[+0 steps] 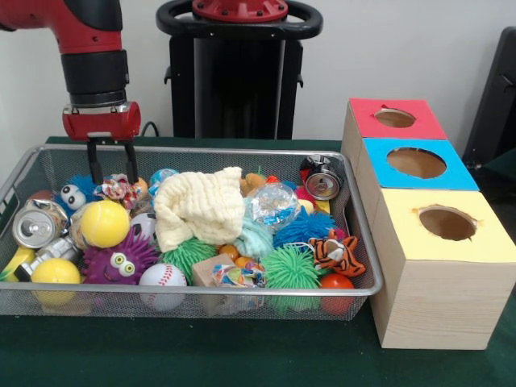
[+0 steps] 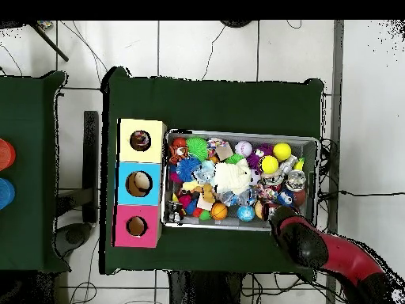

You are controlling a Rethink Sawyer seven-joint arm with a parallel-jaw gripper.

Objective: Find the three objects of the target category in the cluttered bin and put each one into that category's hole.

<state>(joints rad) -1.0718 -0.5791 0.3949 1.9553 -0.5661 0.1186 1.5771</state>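
Note:
My gripper [image 1: 113,171] hangs open inside the far left corner of the wire mesh bin [image 1: 201,302]. Its two black fingers [image 1: 95,165] straddle a small colourful crinkly packet [image 1: 119,190] lying just under the tips; nothing is held. In the overhead view the red arm [image 2: 316,247] covers the gripper at the bin's lower right corner [image 2: 278,212]. To the right of the bin stand three wooden boxes with round holes: red [image 1: 367,113], blue [image 1: 385,153] and yellow [image 1: 403,211]. From above they show as yellow [image 2: 126,140], blue [image 2: 125,184] and pink-red [image 2: 123,226].
The bin is packed: a cream cloth [image 1: 200,208], yellow balls [image 1: 105,223], crushed cans [image 1: 36,226], a baseball [image 1: 162,276], a purple fuzzy toy [image 1: 121,260], green spiky balls [image 1: 290,268], a tiger toy [image 1: 337,252] and a can [image 1: 322,185] at the far right.

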